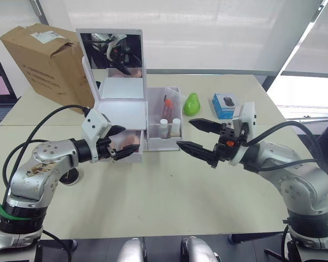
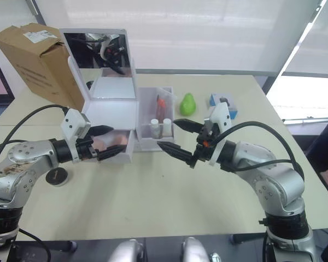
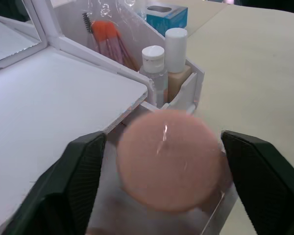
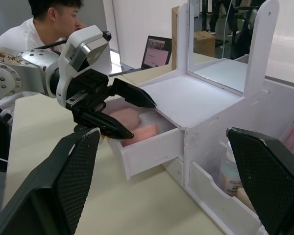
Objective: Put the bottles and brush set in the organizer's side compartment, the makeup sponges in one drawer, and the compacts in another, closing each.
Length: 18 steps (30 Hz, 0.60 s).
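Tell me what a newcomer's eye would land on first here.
The white organizer with its raised mirror, mid-table, its drawer pulled open with peach makeup sponges inside. The left gripper sits open at that drawer, while the right gripper hovers open before the side compartment holding bottles.

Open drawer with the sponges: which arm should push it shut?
Left, probably. The left end effector is already at the open drawer, open around its front. The right end effector hangs open over bare table, further off.

Beige rectangular tabletop (image 1: 153,202); brown cardboard box (image 1: 46,63) far left; white roller blinds (image 1: 208,33) behind, daylight far right.
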Each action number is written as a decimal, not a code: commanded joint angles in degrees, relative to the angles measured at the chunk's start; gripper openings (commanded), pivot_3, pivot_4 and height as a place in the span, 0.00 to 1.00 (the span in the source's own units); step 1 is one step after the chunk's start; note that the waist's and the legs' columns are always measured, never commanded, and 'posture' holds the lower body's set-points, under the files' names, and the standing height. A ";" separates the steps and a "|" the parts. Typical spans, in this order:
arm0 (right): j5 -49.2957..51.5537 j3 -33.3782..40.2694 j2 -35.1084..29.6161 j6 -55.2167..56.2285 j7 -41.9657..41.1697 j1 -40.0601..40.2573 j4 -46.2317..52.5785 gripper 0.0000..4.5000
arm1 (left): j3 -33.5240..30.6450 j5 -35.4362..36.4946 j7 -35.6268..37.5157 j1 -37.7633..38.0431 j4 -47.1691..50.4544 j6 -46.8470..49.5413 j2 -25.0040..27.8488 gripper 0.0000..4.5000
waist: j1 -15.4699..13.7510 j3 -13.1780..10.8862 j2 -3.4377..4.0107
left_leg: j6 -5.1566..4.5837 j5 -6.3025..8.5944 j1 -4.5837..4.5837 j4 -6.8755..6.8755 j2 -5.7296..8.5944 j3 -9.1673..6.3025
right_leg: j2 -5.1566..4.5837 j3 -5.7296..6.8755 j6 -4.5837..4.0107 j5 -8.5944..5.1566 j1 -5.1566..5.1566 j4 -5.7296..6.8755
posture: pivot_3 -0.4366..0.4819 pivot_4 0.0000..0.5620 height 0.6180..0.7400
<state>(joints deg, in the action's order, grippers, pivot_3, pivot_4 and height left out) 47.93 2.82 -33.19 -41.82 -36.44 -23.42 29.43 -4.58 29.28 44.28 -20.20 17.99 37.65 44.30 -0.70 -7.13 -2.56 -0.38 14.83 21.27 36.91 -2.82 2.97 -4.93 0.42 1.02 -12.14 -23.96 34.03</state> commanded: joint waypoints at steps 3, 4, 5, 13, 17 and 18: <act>1.15 1.70 -0.41 0.01 0.40 -0.22 1.91 1.00 | -3.42 1.11 0.20 -0.92 0.71 0.27 0.94 0.99 | 0.00 0.00 0.00 | 0.00 0.00 -0.01 0.00 0.00 -0.01 | 0.02 0.00 0.00 0.00 0.00 0.00 | 0.48 0.27 1.00; 1.19 1.73 -0.41 0.01 0.46 -0.17 1.93 1.00 | -4.22 1.38 0.43 -0.86 0.71 0.27 1.32 0.99 | 0.00 0.00 0.00 | -0.01 0.00 -0.01 0.00 0.00 -0.01 | 0.02 -0.01 0.00 0.00 0.00 0.00 | 0.48 0.27 1.00; 1.20 1.73 -0.42 0.03 0.52 -0.09 1.98 1.00 | -5.14 1.93 0.66 -0.84 0.77 0.47 1.60 0.99 | 0.00 0.00 0.00 | -0.01 0.00 -0.01 0.00 0.00 -0.01 | 0.02 -0.01 0.00 0.00 0.00 0.00 | 0.48 0.27 1.00; 1.62 1.91 -0.65 -0.40 1.06 0.59 2.39 1.00 | -17.95 11.64 12.64 5.25 -0.18 4.12 9.67 0.96 | 0.09 -0.04 0.07 | -0.01 0.00 -0.04 0.00 -0.02 0.00 | 0.02 -0.01 0.00 -0.01 -0.03 0.01 | 0.48 0.27 1.00; 1.64 1.67 -0.85 -0.52 1.00 1.11 2.46 1.00 | -21.26 12.25 21.11 12.36 -1.44 3.86 15.60 0.73 | 0.15 -0.20 0.32 | 0.00 0.00 -0.10 -0.01 -0.07 0.02 | 0.04 0.00 -0.07 -0.05 -0.08 0.03 | 0.48 0.27 1.00; 1.68 1.64 -0.80 -0.50 1.02 1.10 2.42 1.00 | -21.12 11.95 21.99 13.30 -1.58 3.28 16.15 0.66 | 0.01 -0.23 0.35 | 0.00 0.00 -0.10 -0.01 -0.07 0.03 | 0.04 0.00 -0.08 -0.06 -0.10 0.02 | 0.48 0.27 1.00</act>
<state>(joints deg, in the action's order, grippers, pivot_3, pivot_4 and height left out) 48.54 3.15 -33.79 -42.23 -35.61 -21.59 30.13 -24.19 40.76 63.58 -7.36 15.98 42.27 59.27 -0.69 -7.35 -2.22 -0.38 14.83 21.18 36.89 -2.88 3.01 -4.91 0.43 0.94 -12.21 -24.09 34.03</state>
